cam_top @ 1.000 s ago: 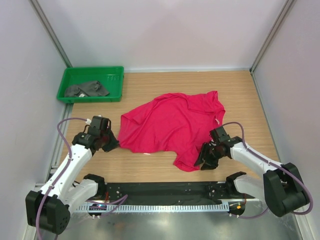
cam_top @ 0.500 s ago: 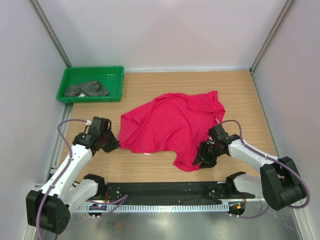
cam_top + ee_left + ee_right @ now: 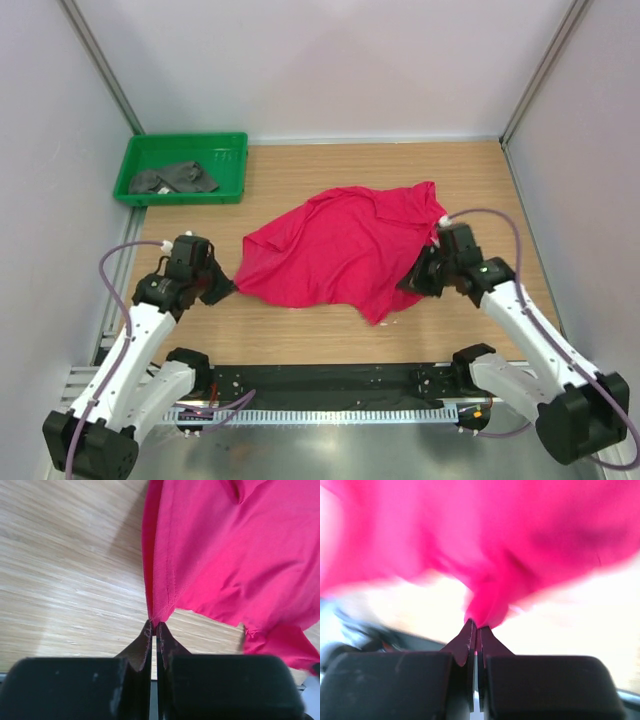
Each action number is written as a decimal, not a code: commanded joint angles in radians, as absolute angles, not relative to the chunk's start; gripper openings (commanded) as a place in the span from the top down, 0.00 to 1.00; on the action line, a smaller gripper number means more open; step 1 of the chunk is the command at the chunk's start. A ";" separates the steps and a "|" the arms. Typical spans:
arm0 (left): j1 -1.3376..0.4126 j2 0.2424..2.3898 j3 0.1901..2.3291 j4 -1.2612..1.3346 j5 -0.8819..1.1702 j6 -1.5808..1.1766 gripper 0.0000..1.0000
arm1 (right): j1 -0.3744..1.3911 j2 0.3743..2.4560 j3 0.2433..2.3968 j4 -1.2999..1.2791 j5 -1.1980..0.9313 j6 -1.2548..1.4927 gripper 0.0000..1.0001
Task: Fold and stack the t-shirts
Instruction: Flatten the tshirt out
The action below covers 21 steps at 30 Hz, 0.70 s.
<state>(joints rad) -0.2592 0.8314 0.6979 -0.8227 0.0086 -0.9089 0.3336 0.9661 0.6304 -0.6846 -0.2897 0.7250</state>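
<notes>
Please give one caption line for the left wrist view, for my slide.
Left gripper shut on an edge of the red t-shirt, wooden table beneath.

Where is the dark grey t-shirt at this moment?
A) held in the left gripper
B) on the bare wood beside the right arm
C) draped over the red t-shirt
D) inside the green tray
D: the dark grey t-shirt lies crumpled inside the green tray, well apart from the red t-shirt.
</notes>
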 commanded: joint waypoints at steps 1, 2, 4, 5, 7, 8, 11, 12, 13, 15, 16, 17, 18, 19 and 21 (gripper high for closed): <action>-0.255 0.778 0.811 -0.883 -0.046 -0.916 1.00 | 0.275 0.900 0.889 -0.785 -0.166 0.721 0.99; -0.253 0.776 0.836 -0.896 -0.058 -0.913 1.00 | 0.244 0.914 0.987 -0.836 -0.161 0.692 0.99; -0.253 0.775 0.919 -0.926 -0.080 -0.891 1.00 | 0.227 0.934 1.078 -0.879 -0.153 0.664 0.99; -0.253 0.779 0.949 -0.939 -0.084 -0.881 1.00 | 0.221 0.952 1.119 -0.896 -0.153 0.652 0.99; -0.253 0.795 1.058 -0.978 -0.109 -0.849 1.00 | 0.212 0.968 1.233 -0.934 -0.138 0.624 0.99; -0.253 0.799 1.101 -0.991 -0.117 -0.838 1.00 | 0.206 0.971 1.271 -0.948 -0.129 0.621 0.99; -0.253 0.811 1.254 -1.025 -0.144 -0.798 1.00 | 0.201 0.977 1.452 -0.962 -0.085 0.624 0.99; -0.253 0.816 1.287 -1.029 -0.147 -0.787 1.00 | 0.201 0.982 1.491 -0.963 -0.065 0.629 0.99; -0.253 0.825 1.326 -1.037 -0.149 -0.778 1.00 | 0.201 0.985 1.529 -0.966 -0.045 0.637 0.99; -0.252 0.839 1.426 -1.048 -0.158 -0.756 1.00 | 0.201 0.999 1.627 -0.954 -0.005 0.640 0.99; -0.253 0.845 1.454 -1.051 -0.158 -0.749 1.00 | 0.201 1.002 1.655 -0.950 0.030 0.641 0.99; -0.253 0.862 1.515 -1.057 -0.166 -0.732 1.00 | 0.201 1.005 1.704 -0.931 0.063 0.640 0.99; -0.253 0.870 1.541 -1.055 -0.172 -0.721 1.00 | 0.201 1.008 1.726 -0.920 0.081 0.640 0.99; -0.253 0.880 1.567 -1.055 -0.179 -0.706 1.00 | 0.201 1.017 1.749 -0.910 0.100 0.641 0.99; -0.253 0.911 1.647 -1.043 -0.202 -0.658 1.00 | 0.201 1.026 1.810 -0.853 0.132 0.635 0.99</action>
